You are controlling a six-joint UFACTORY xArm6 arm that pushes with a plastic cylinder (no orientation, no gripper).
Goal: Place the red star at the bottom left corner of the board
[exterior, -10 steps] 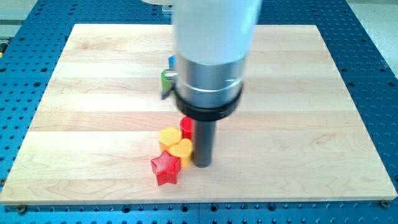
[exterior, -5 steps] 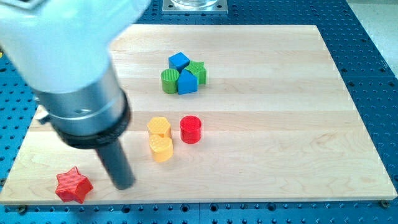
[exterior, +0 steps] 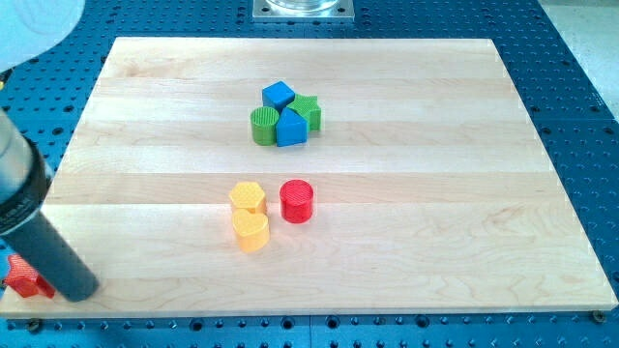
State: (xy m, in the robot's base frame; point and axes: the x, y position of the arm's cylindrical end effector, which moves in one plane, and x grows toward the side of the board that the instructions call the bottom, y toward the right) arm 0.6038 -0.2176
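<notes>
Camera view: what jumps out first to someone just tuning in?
The dark rod slants across the view's bottom left, my tip touching the red star, which it half hides at the board's edge. A green-and-blue cluster sits upper centre; yellow blocks and a red cylinder sit mid-board.

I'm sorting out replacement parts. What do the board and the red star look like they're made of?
Board: pale wood, apparently glued strips, with visible grain and a smooth matte finish. Red star: probably plastic, judging by its saturated colour; it is mostly hidden behind my rod, with my tip just to its right, but the surface still in view looks ridged.
</notes>
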